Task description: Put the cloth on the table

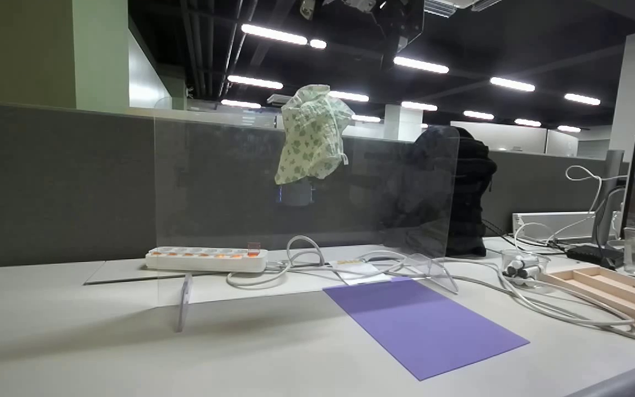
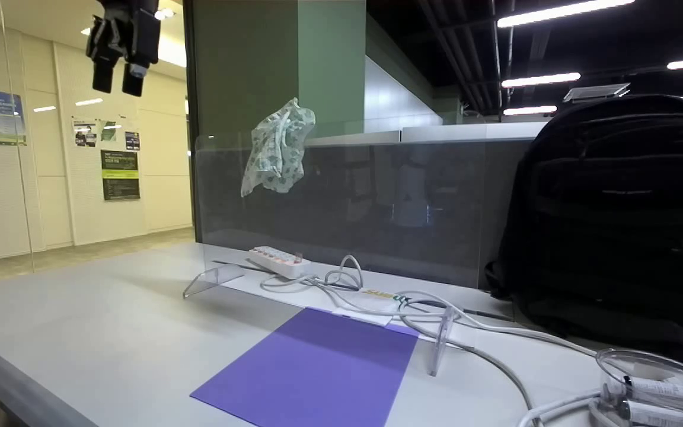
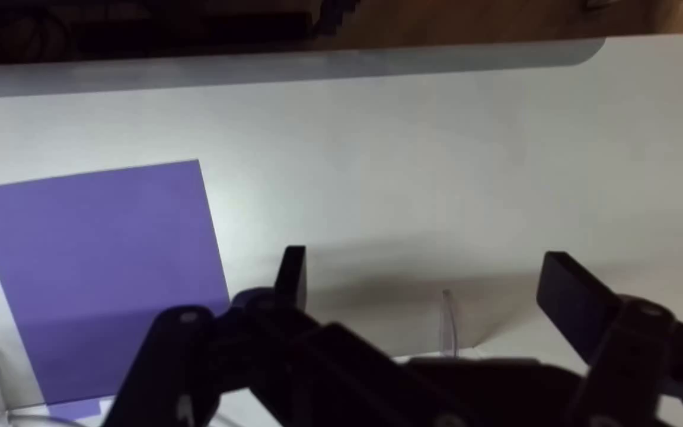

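The cloth is light green with a leaf-like print. It hangs crumpled over the top edge of a clear upright panel [image 1: 213, 165], also seen in an exterior view [image 2: 365, 196]. The cloth shows in both exterior views [image 1: 312, 138] [image 2: 276, 151], well above the white table [image 1: 91, 353] [image 2: 80, 350] [image 3: 389, 154]. It is out of view in the wrist view. My gripper [image 2: 118, 85] is higher than the cloth and apart from it, partly cut off at the top in an exterior view [image 1: 397, 33]. In the wrist view its fingers [image 3: 421, 267] are spread with nothing between them.
A purple sheet [image 1: 428, 325] [image 2: 324, 367] [image 3: 104, 255] lies on the table. A white power strip [image 1: 207, 259] and loose cables [image 1: 301, 264] lie along the panel's foot. A black backpack [image 1: 466, 193], a clear bowl [image 1: 524, 267] and a wooden tray [image 1: 609, 295] stand to one side.
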You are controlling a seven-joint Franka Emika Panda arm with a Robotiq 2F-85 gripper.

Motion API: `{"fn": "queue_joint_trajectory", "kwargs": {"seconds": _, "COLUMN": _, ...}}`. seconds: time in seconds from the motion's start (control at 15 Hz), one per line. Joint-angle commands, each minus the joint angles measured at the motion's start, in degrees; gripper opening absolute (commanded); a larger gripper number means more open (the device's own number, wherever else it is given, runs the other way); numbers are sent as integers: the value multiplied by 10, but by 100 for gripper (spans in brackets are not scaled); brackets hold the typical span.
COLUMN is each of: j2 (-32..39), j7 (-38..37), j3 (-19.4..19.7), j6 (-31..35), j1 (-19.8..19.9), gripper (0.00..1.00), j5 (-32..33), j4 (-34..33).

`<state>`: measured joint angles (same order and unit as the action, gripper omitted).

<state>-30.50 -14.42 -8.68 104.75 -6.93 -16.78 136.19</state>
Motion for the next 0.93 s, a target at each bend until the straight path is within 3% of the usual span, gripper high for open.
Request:
{"fn": "queue_joint_trajectory", "kwargs": {"seconds": 0.0, "j2": -26, "j7": -7, "j3": 4, "j6": 83, "j1": 37, "gripper": 100, "j5": 42, "j4": 17}}
{"fn": "queue_joint_trajectory", "kwargs": {"seconds": 0.27, "j2": -17, "j7": -7, "j3": 16, "j6": 188, "j1": 91, "gripper": 100, "j5": 134, "j4": 13}}
{"fn": "queue_joint_trajectory", "kwargs": {"seconds": 0.4, "j2": 19, "j7": -8, "j3": 29, "j6": 224, "j1": 107, "gripper": 100, "j5": 150, "j4": -9}}
{"fn": "queue_joint_trajectory", "kwargs": {"seconds": 0.47, "j2": 42, "j7": -24, "j3": 31, "j6": 223, "j1": 112, "gripper": 100, "j5": 142, "j4": -22}}
{"fn": "queue_joint_trajectory", "kwargs": {"seconds": 0.53, "j2": 2, "j7": -4, "j3": 32, "j6": 217, "j1": 99, "gripper": 100, "j5": 140, "j4": 9}}
{"fn": "queue_joint_trajectory", "kwargs": {"seconds": 0.87, "j2": 46, "j7": -4, "j3": 39, "j6": 237, "j1": 116, "gripper": 100, "j5": 162, "j4": -14}}
